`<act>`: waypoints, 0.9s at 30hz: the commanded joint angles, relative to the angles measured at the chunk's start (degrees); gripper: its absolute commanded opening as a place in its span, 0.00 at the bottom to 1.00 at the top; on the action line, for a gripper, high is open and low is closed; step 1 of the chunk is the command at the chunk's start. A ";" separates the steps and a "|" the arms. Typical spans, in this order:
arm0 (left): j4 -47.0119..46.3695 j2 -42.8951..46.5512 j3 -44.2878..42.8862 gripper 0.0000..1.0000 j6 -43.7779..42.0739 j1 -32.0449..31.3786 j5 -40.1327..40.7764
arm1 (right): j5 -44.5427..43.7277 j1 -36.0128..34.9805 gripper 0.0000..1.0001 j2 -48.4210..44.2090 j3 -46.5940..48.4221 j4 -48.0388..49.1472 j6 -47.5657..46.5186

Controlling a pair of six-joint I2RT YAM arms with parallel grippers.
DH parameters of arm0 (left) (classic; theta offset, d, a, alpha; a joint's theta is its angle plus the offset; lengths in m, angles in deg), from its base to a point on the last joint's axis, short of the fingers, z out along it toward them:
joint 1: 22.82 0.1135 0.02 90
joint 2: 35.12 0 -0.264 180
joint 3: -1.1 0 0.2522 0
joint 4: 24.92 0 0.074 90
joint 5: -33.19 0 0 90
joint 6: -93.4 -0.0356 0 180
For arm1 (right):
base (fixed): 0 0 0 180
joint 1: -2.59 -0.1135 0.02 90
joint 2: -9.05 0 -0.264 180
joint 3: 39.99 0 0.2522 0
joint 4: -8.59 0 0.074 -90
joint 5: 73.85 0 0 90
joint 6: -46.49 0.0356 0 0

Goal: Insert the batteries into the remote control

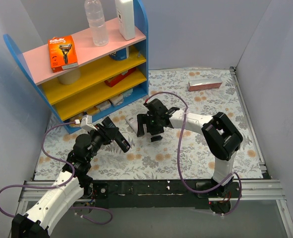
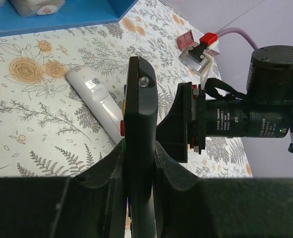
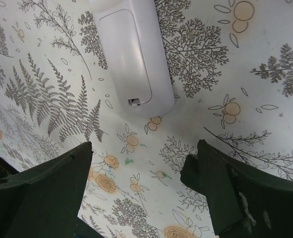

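left gripper (image 2: pixel 139 158) pinches slim black remote (image 2: pixel 139 114), broad face up | white remote (image 3: pixel 134 54) lies back up by spread right gripper (image 3: pixel 141 168) | shelf (image 1: pixel 39 62) top holds razor pack (image 1: pixel 63 52), bottle (image 1: pixel 96 22)

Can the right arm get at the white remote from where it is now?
Probably yes. The right gripper is open and empty right by the white remote, nothing lying between them. The left gripper holds the black remote close by, so watch it.

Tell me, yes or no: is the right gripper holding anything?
No: the right gripper stands open over the flowered cloth, with the white remote lying untouched beyond its fingers.
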State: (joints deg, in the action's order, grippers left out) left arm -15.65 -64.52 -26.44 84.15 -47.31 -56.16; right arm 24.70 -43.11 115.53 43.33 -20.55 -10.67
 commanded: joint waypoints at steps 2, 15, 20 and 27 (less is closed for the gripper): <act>-0.96 0.32 -2.30 0.00 -0.86 -0.03 0.32 | 1.55 -1.41 0.94 1.89 4.09 -2.81 -3.48; -0.69 0.84 -2.22 0.00 -0.68 -0.03 0.41 | 1.02 -2.91 0.95 -0.30 0.05 -7.91 -5.77; -0.69 0.67 -2.39 0.00 -0.86 -0.12 0.32 | 0.15 -2.91 0.95 -2.76 -1.44 -10.98 -7.61; -0.87 0.58 -2.39 0.00 -0.51 -0.12 0.32 | -1.44 -2.91 0.96 -5.75 -4.60 -13.98 -9.20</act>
State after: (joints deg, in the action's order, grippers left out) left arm -15.63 -64.50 -26.46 84.15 -47.31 -56.16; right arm 24.68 -45.82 112.71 40.76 -30.67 -18.08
